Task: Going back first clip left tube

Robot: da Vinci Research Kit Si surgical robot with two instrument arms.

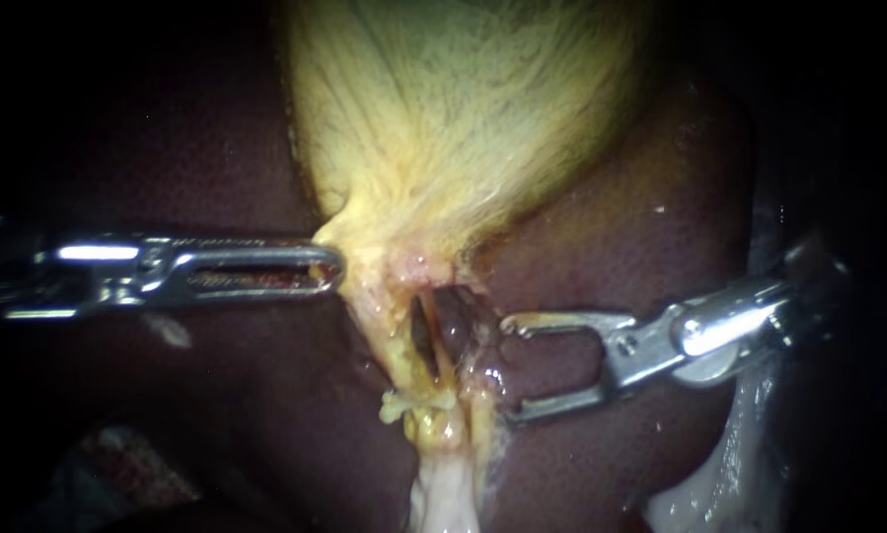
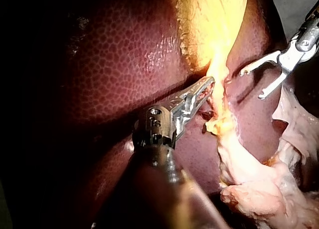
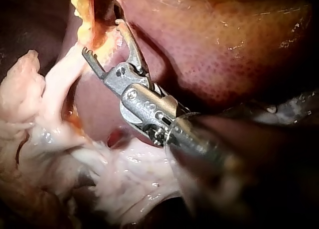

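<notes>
The gallbladder (image 1: 463, 109) is a yellow, stringy, fibrous sack that tapers to a narrow neck. It sits on dark maroon liver (image 2: 124, 64) with a fine pebbled surface. Just below that neck two strands run down with a dark slit between them. The left tube (image 1: 394, 341) is the yellowish, fatty one, and the darker strand (image 1: 460, 331) looks wet. Our left instrument (image 1: 332, 268), shiny slotted steel, has its jaws narrow and pinched onto the neck's edge. Our right instrument (image 1: 505, 368) has thin open-frame jaws spread wide just beside the darker strand, holding nothing. Further below the neck, pale glistening tissue (image 1: 443, 498) runs out of view. Both shafts fade into darkness, and we can't make out the tube's far side.
</notes>
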